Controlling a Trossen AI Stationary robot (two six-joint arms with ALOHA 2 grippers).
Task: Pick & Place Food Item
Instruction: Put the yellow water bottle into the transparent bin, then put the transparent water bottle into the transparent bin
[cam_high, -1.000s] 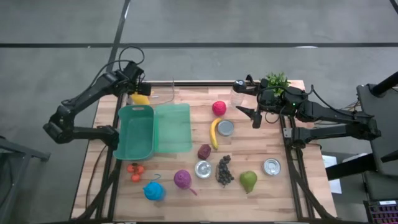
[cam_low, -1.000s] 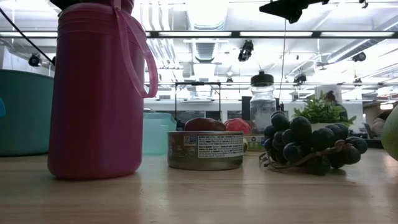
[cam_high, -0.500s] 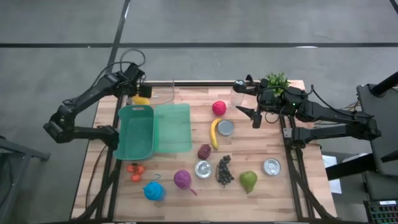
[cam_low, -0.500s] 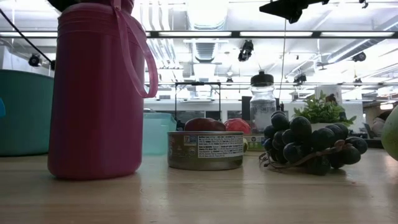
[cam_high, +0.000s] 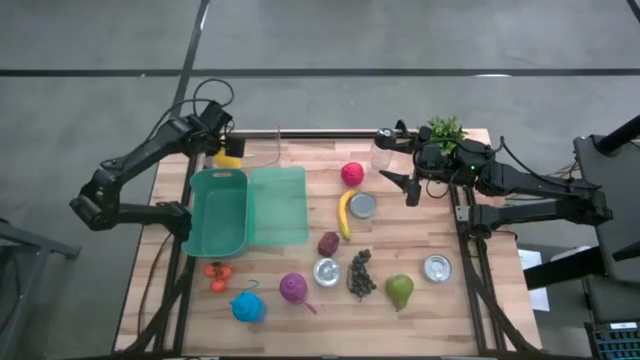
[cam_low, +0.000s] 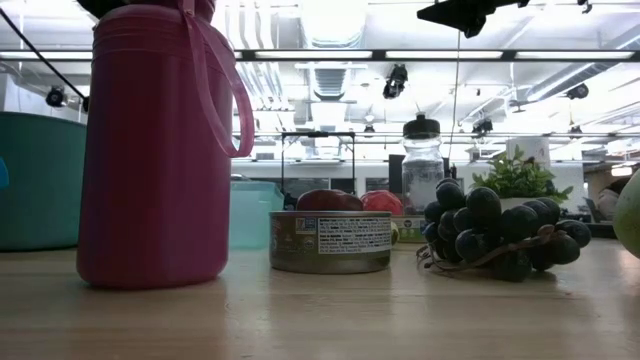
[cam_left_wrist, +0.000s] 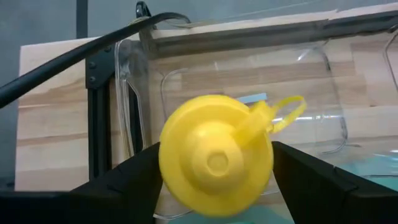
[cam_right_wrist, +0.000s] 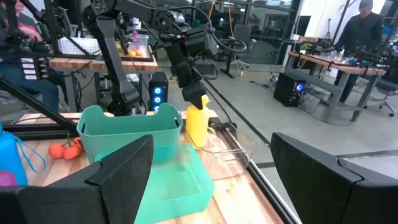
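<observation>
Hovering at the upper left of the high view, the left gripper (cam_high: 225, 150) sits right over a yellow bottle (cam_high: 229, 158) that stands in a clear tray (cam_high: 262, 152) at the table's far edge, just beyond the green basket (cam_high: 217, 212). In the left wrist view the yellow bottle's cap fills the space between the dark fingers (cam_left_wrist: 134, 180), with a sliver of gap on either side, so the claw looks released around the bottle, not clenched on it; whether the pads touch it I cannot tell.

The right gripper (cam_high: 408, 184) waits in the upper right of the high view, its fingers spread and empty, near a clear bottle (cam_high: 381, 152) and a small potted plant (cam_high: 444, 130).

As for progress, the food looks untouched: the banana (cam_high: 344, 214), the red round fruit (cam_high: 352, 173), the grapes (cam_high: 360, 274), the pear (cam_high: 400, 291) and the tomatoes (cam_high: 218, 275) all lie on the wooden table (cam_high: 420, 230), and nothing shows inside the basket. By my reading, the pick and place of a food item is all left to do.
</observation>
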